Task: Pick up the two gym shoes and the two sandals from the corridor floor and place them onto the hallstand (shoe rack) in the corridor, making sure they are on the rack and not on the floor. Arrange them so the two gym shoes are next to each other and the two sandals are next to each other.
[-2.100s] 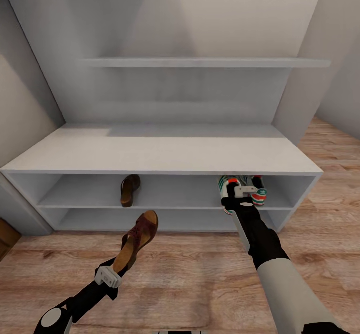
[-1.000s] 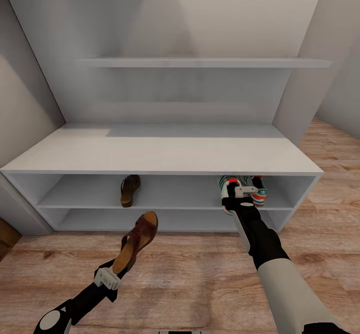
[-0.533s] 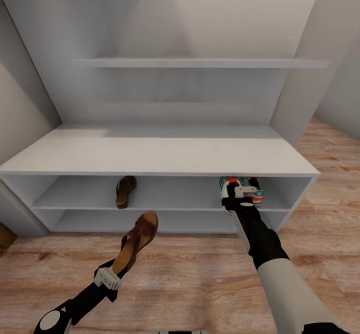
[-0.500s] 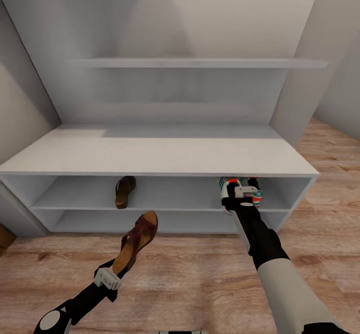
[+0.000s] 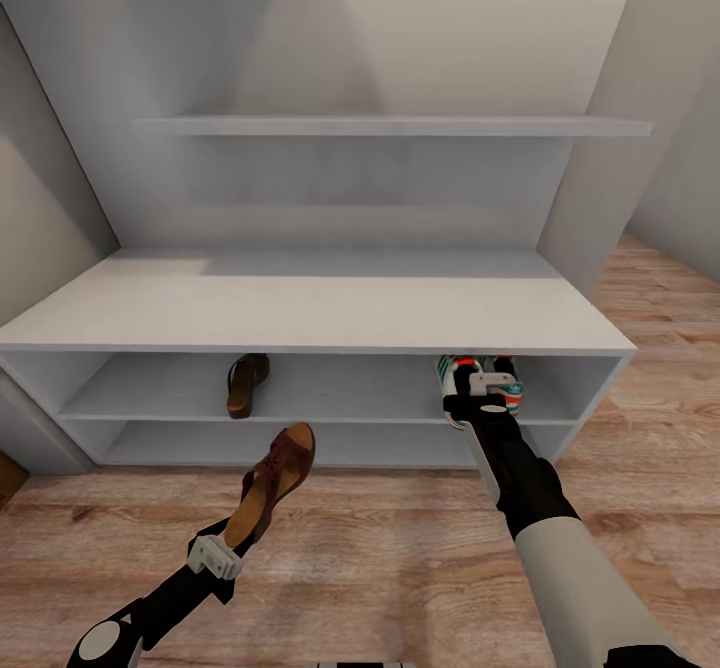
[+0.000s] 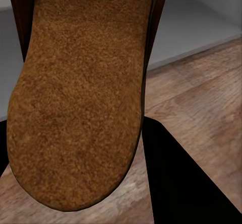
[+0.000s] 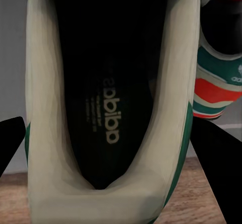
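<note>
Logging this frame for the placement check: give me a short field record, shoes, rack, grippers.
left gripper: holds brown sandal above wood floor
right gripper: on gym shoe at rack's upper tier
second gym shoe: upper tier, beside the first
second sandal: upper tier, left part
hallstand: flat top bare

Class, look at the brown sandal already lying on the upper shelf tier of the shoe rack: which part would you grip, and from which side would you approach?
Grip the sandal on the shelf by its near end, coming in level from the hallstand's open front. It lies lengthwise, pointing into the shelf, and the flat top close above blocks any reach from overhead, so that end at the shelf's front edge is probably easiest to reach.
</note>
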